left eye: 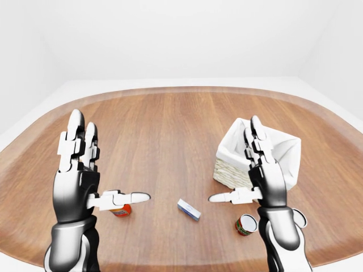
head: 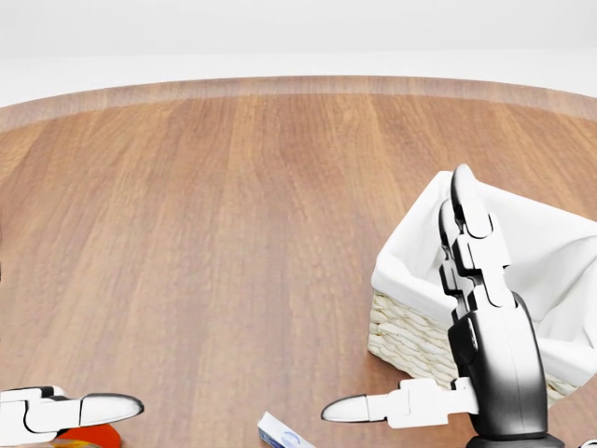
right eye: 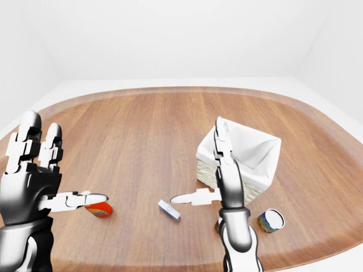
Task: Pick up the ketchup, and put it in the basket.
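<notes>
Lying on its side on the wooden table (left eye: 170, 130), the ketchup (right eye: 98, 210): a small red-orange bottle, well to the left of the basket (right eye: 249, 148) in the right-eye view, with a small blue-and-white box (right eye: 169, 209) between the two and a can (right eye: 271, 220) below the basket's right corner. Directly under the thumb of the left hand (right eye: 35, 180), apparently untouched, all three fingers spread wide and holding nothing. Likewise splayed and empty, the right hand (left eye: 262, 170), raised just beside the basket's near wall. Probably light, smooth plastic, a little squeezable and inclined to roll or slide away if nudged from one side. Best taken across the middle of the body, thumb on one flank and two fingers on the other, with only moderate squeeze. Cap end and label too small to make out, so no telling which way the neck points
</notes>
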